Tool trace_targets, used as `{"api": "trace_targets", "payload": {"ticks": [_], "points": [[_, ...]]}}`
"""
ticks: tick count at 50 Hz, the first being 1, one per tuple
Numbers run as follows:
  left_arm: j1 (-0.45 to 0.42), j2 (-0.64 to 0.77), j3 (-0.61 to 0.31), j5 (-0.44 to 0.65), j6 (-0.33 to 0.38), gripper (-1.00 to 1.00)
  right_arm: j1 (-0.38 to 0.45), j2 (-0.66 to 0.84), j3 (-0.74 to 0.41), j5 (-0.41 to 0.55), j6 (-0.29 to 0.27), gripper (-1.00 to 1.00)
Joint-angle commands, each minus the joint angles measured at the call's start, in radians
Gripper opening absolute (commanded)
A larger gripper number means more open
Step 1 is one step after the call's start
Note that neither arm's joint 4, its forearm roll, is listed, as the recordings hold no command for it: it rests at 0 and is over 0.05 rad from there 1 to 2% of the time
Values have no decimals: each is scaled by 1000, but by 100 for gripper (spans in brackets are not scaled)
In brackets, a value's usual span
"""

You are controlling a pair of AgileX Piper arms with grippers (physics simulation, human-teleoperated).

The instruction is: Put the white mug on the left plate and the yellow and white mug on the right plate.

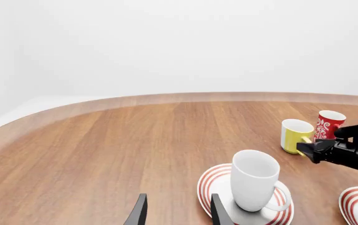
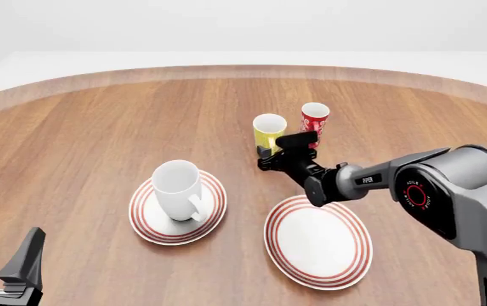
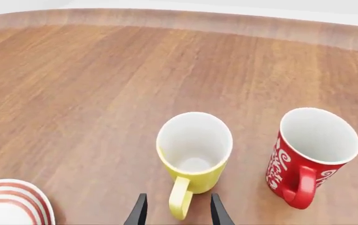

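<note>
The large plain white ceramic mug [image 2: 178, 189] stands upright on the smaller red-ringed round plate [image 2: 147, 226], toward the near edge of the wooden table [image 2: 99, 127], so that half looks finished. The small yellow mug with a white inside [image 2: 269, 132] stands nearer the far edge, just beside a slim red patterned mug [image 2: 314, 120]. The right gripper [image 3: 176, 208] straddles its yellow handle, fingers parted, apparently lining up a grasp. The larger red-ringed plate [image 2: 319, 241] waits bare. The left gripper [image 1: 175, 212] hangs open, holding nothing; its fingertips are in view.
</note>
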Motion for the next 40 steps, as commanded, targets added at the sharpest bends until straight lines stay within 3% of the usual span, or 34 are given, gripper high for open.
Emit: {"api": "trace_targets", "payload": {"ticks": [1,9,10,40], "points": [[0,0,0,0,0,100,3,22,-16,8,3,100],[0,0,0,0,0,100,7,29,-21,14,4,100],[0,0,0,0,0,100,8,27,-18,12,4,-100],[0,0,0,0,0,100,12,-114,128,-70,-19,-100]]}}
